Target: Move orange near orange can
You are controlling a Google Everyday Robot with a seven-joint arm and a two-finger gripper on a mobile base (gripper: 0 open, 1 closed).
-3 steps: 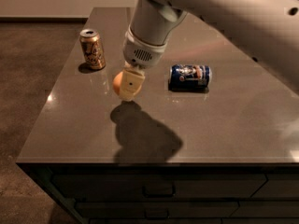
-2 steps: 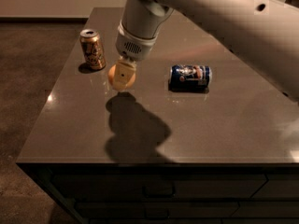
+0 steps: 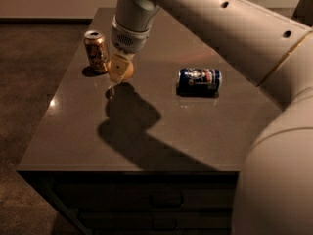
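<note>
Holds the smooth round orange fruit [image 3: 125, 72] tight between gripper [image 3: 120, 70] fingers [image 3: 116, 64], just beside the copper drink can [image 3: 96, 51] (upright on the grey bench [image 3: 205, 126]), to land close.

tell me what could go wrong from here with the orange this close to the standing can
1. The claw, beside the orange can, holds the orange almost against it. Pushing any closer could tip the upright can.
2. The orange is round. Released on the flat table, it might roll away from the can or toward an edge.
</note>
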